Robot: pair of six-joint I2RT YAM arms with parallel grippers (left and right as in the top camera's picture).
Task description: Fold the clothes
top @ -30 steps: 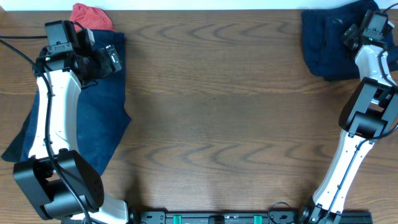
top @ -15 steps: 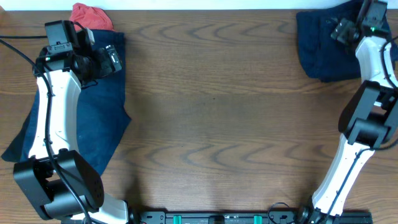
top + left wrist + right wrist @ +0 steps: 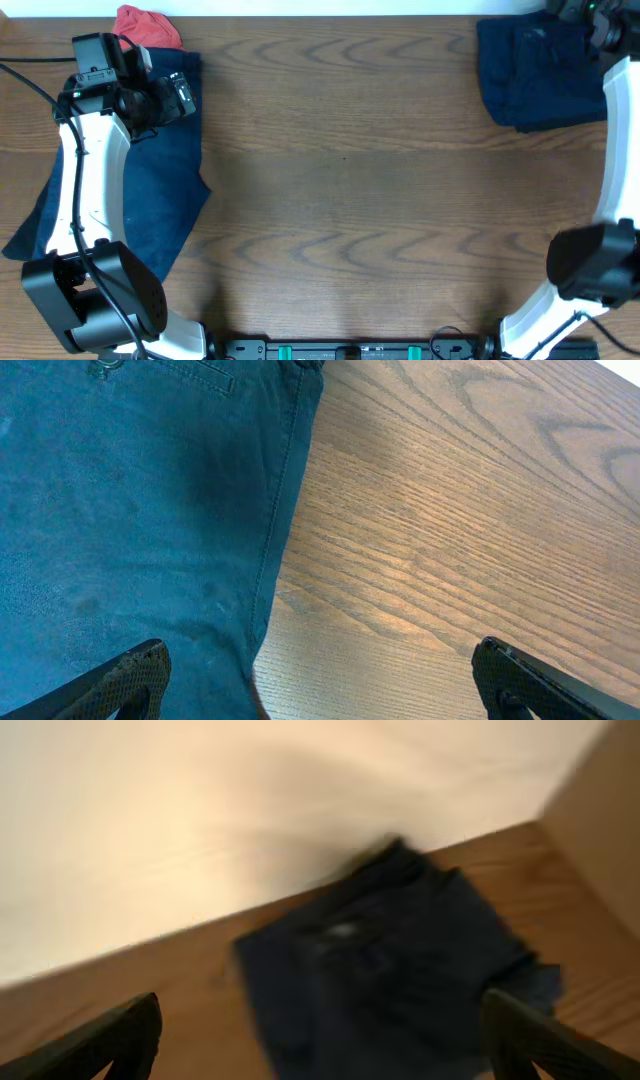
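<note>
One of the clothes, a navy-blue garment point(image 3: 150, 190), lies spread flat on the table's left side. My left gripper point(image 3: 183, 97) hovers open over its right edge; in the left wrist view the garment point(image 3: 130, 510) fills the left half and the gripper point(image 3: 320, 685) holds nothing. A second dark navy piece point(image 3: 535, 80) lies folded at the far right corner. My right gripper point(image 3: 320, 1040) is open and empty above that folded piece point(image 3: 390, 970), which looks blurred. In the overhead view it is mostly cut off by the top edge.
A red cloth point(image 3: 145, 25) sits at the far left corner, just behind the spread garment. Bare wooden table point(image 3: 350, 180) lies between the two navy pieces. A pale wall point(image 3: 250, 810) rises behind the table's far edge.
My right arm has swung toward the table's far edge, lifting off the folded piece. The left arm and both garments have stayed put.
</note>
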